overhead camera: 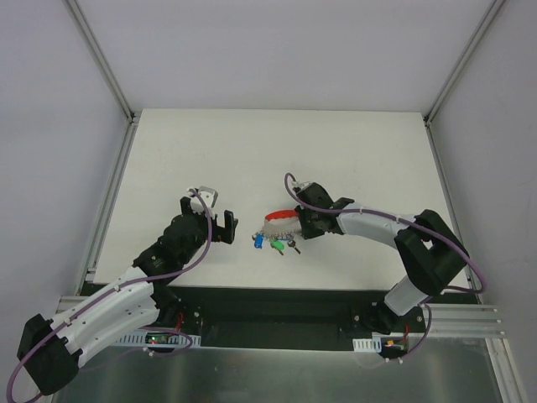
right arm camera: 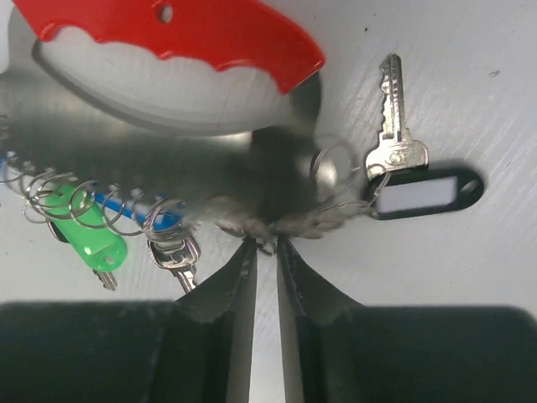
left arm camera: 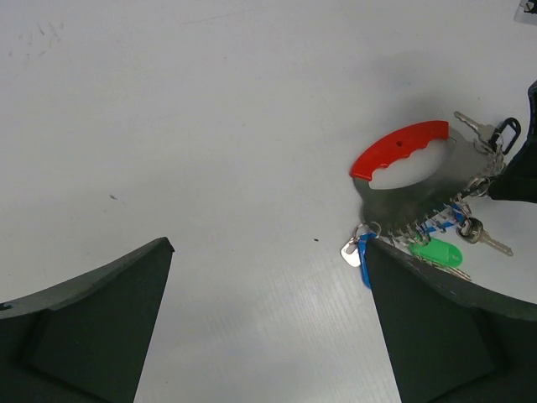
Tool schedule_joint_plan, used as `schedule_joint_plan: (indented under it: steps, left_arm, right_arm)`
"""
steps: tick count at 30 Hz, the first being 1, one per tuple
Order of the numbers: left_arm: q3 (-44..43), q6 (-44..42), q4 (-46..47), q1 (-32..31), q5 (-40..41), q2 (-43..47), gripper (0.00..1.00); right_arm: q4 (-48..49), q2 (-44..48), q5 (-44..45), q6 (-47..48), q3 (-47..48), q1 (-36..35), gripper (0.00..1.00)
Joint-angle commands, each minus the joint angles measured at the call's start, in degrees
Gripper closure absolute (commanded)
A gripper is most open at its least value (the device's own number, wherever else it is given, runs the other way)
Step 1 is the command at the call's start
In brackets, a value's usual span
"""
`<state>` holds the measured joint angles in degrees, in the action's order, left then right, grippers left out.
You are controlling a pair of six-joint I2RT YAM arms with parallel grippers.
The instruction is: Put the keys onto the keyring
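1. Centre frame on the worktop, the red-banded keyring lies, keys along its lower edge.
2. Right claw clenches its metal rim.
3. Left claw, released, hovers just left.

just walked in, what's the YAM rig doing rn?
The right gripper is pinched on the keyring, at the ringed edge of the grey piece below the red band. Keys already hang along that edge: a green-capped key, a blue-capped key and a dark-tagged key. The left gripper is open and holds nothing, over the table just left of the cluster.
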<state>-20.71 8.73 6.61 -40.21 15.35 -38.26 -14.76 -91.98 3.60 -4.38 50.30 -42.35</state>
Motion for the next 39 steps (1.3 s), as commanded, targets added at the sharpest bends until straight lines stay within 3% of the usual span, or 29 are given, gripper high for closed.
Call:
schedule_joint_plan:
  steps: [1, 5, 14, 18, 28, 39]
  left_arm:
    - [-0.5, -0.6, 0.3, -0.8, 0.0, 0.0, 0.01]
    - [-0.5, -0.6, 0.3, -0.8, -0.1, 0.1, 0.01]
    - [-0.3, -0.6, 0.2, -0.8, 0.9, 1.0, 0.01]
    - [0.1, -0.6, 0.2, -0.8, 1.3, 1.9, 0.01]
    - [0.1, -0.5, 0.2, -0.8, 1.2, 2.0, 0.01]
    - [0.6, -1.0, 2.3, -0.8, -4.4, 3.9, 0.01]
  right_arm:
    - [0.7, 0.8, -0.3, 0.6, -0.1, 0.1, 0.87]
    - [-1.1, 3.4, -0.9, 2.4, 1.5, -0.4, 0.99]
    - [-7.0, 0.8, 2.3, 10.4, 10.1, -11.0, 0.99]
    - [-8.5, -0.6, 6.1, 9.2, 10.5, -11.2, 0.99]
    - [-7.0, -2.6, 4.5, 8.6, 8.8, -11.0, 0.99]
    - [1.8, 9.5, 2.6, 14.2, 3.2, -11.0, 0.99]
